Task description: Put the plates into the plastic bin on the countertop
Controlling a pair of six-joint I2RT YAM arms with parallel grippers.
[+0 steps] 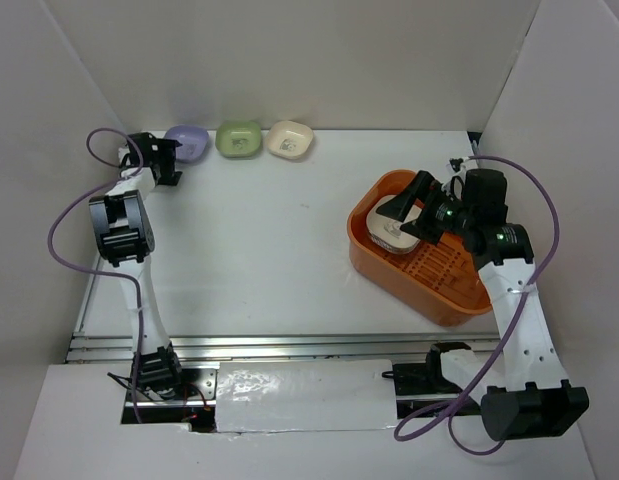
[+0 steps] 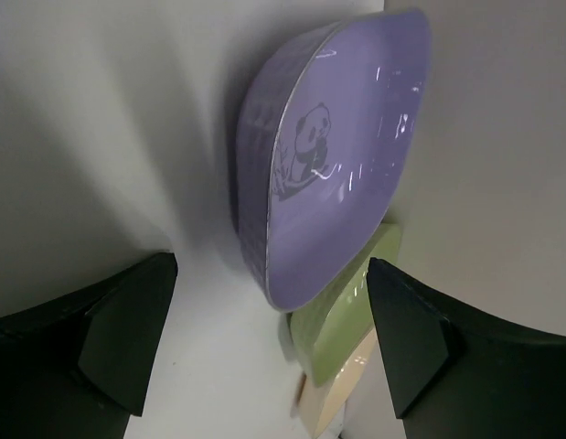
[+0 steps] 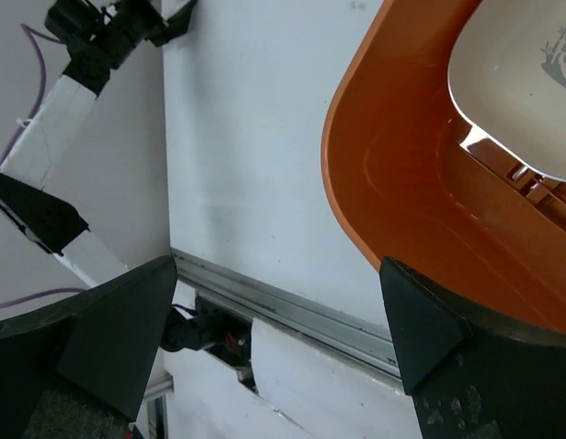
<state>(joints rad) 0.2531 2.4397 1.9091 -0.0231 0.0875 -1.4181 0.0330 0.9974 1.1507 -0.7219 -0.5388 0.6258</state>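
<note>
You can't count the stacked plates (image 1: 379, 232) in the bin (image 1: 454, 298): right fingers (image 1: 399, 208) half cover them. Right wrist view, top plate (image 3: 520, 82) runs off the edge at 2 o'clock. Left wrist view, purple plate (image 2: 337, 155) hides most of green plate (image 2: 342, 329); cream plate (image 2: 324, 409) is cut at 6 o'clock.
</note>
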